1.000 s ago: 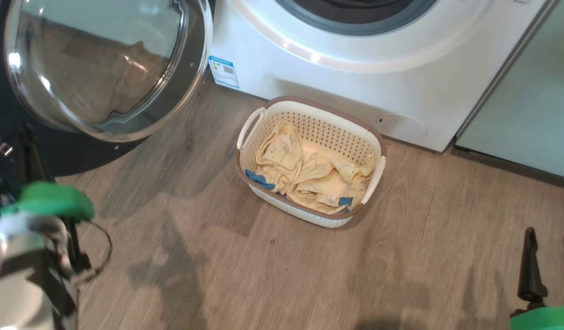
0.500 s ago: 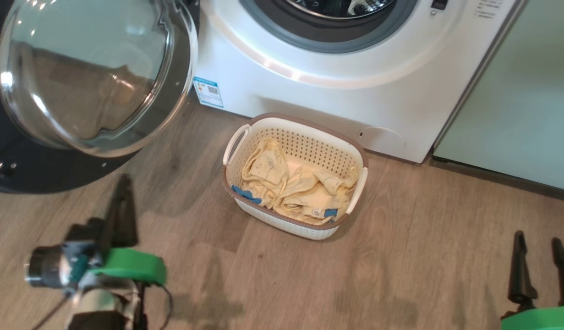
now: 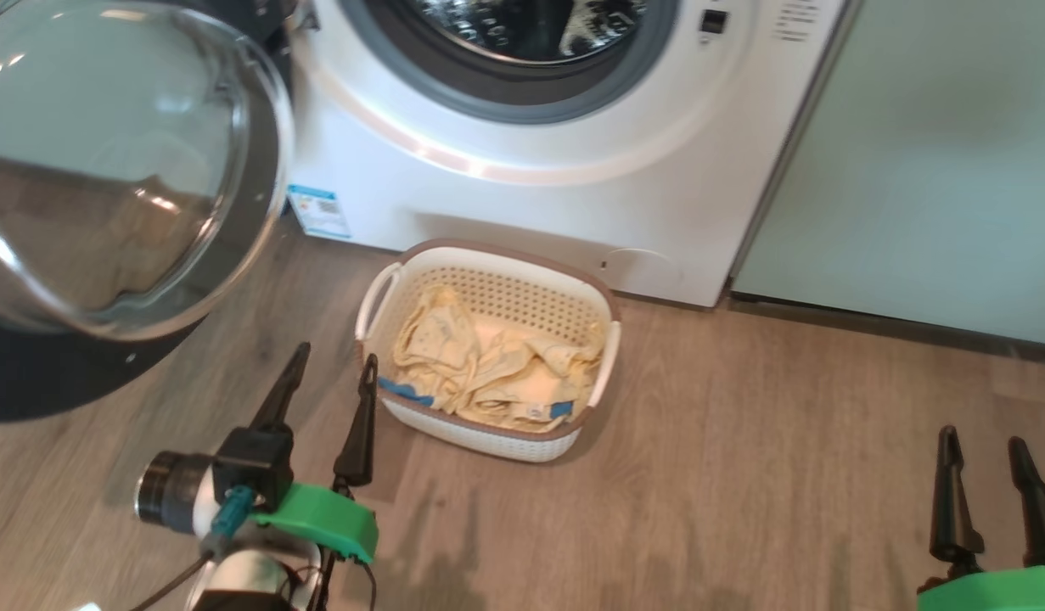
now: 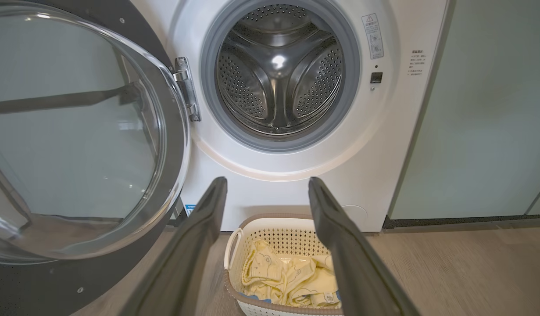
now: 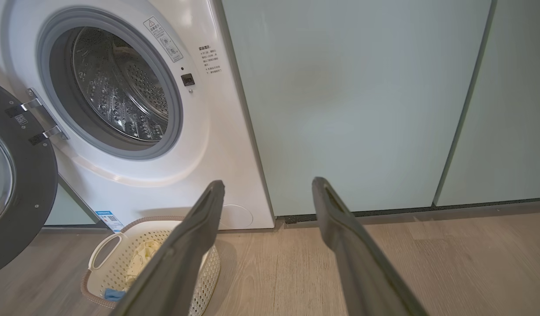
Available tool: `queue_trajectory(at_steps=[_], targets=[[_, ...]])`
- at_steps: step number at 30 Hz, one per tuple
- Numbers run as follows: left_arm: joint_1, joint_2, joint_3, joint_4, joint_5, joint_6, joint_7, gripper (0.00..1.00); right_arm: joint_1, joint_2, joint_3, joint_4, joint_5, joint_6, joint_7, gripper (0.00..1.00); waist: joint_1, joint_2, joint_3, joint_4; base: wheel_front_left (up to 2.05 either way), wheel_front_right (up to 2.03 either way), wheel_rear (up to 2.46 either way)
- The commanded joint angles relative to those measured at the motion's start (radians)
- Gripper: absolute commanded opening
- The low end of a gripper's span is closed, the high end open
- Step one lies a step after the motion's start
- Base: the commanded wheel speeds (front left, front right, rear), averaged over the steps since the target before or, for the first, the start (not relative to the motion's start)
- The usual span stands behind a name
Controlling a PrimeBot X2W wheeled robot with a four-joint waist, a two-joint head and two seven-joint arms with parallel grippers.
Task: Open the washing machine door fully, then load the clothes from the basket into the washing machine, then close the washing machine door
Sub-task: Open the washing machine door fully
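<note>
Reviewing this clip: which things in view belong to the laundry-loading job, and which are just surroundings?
Part of the job:
- washing machine, drum empty
- washing machine door, swung open
- basket on the floor in front of the machine
- clothes, pale yellow, lying in the basket

Just there:
- pale green cabinets beside the machine
- wood floor

left hand with tapered black fingers, green wrist housing, silver cuff

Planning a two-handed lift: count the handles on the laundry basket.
2. The left handle is on the basket side facing the open door; the right handle is on the opposite side, toward the green cabinets. No more seem hidden.
</note>
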Motion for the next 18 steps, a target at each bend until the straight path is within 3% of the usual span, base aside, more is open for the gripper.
queue_trajectory(at_steps=[1, 18], targets=[[-0.016, 0.006, 0.026, -0.025, 0.007, -0.006, -0.003, 1.0, -0.01, -0.013, 0.024, -0.035, -0.009, -0.003, -0.01, 1.0, 0.0, -0.0001, -0.007, -0.023, 0.0, 0.0, 0.0], [-0.01, 0.016, 0.0, 0.032, 0.0, 0.005, 0.008, 1.0, 0.022, -0.013, 0.043, -0.049, -0.035, -0.003, -0.01, 1.0, 0.0, -0.0001, -0.039, -0.136, 0.0, 0.0, 0.0]])
